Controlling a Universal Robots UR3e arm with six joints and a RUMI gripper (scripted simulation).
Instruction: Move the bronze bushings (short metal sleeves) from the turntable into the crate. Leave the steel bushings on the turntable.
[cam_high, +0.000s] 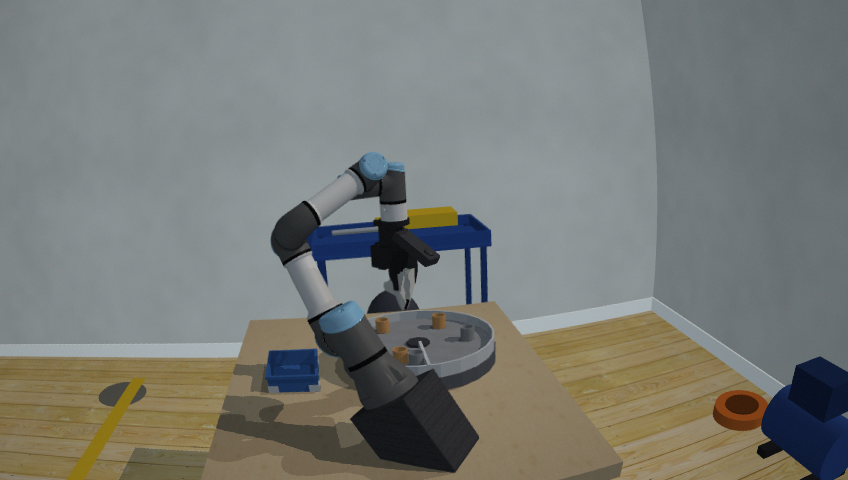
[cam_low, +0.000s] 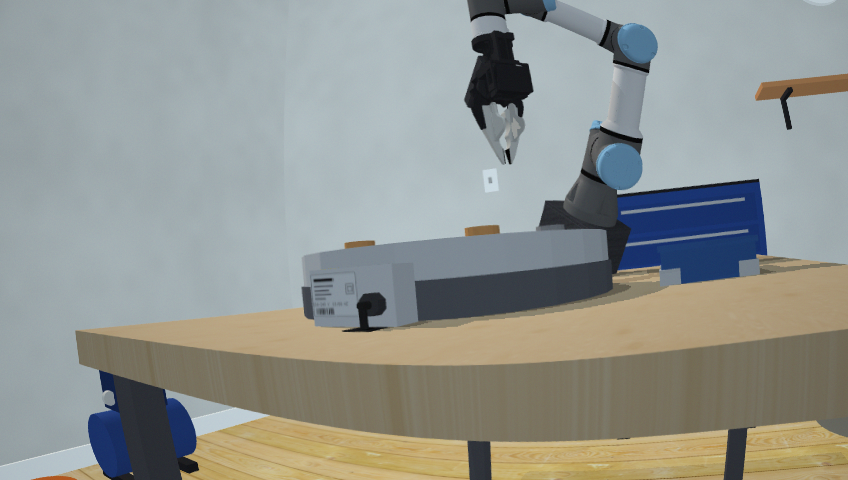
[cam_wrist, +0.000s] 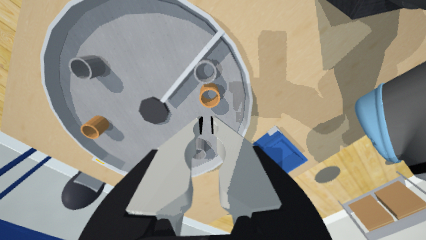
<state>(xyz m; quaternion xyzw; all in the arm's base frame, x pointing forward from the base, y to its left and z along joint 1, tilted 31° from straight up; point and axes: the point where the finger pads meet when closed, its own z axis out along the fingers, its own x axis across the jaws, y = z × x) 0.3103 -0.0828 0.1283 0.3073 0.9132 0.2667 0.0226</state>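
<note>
The gripper (cam_high: 407, 306) (cam_low: 507, 161) (cam_wrist: 206, 125) is shut and empty, its tips a narrow gap apart, high above the turntable (cam_high: 486, 358) (cam_low: 511, 255) (cam_wrist: 46, 55). One bronze bushing (cam_high: 399, 355) (cam_wrist: 202, 95) stands beside a steel bushing (cam_high: 415, 357) (cam_wrist: 197, 74). A second bronze bushing (cam_high: 438, 321) (cam_low: 360, 244) (cam_wrist: 95, 127) stands at the far side. A third bronze bushing (cam_high: 382, 325) (cam_low: 482, 230) is hidden by the fingers in the wrist view. Another steel bushing (cam_high: 467, 333) (cam_wrist: 88, 68) stands apart. The blue crate (cam_high: 292, 381) (cam_low: 708, 261) (cam_wrist: 286, 152) shows no bushing.
A pale bar (cam_high: 424, 352) (cam_wrist: 195, 65) runs from the dark hub (cam_high: 418, 342) (cam_wrist: 154, 110) to the turntable's rim. A grey drive box (cam_low: 401, 294) sits against the turntable's side. A blue cart (cam_high: 431, 238) stands behind the table.
</note>
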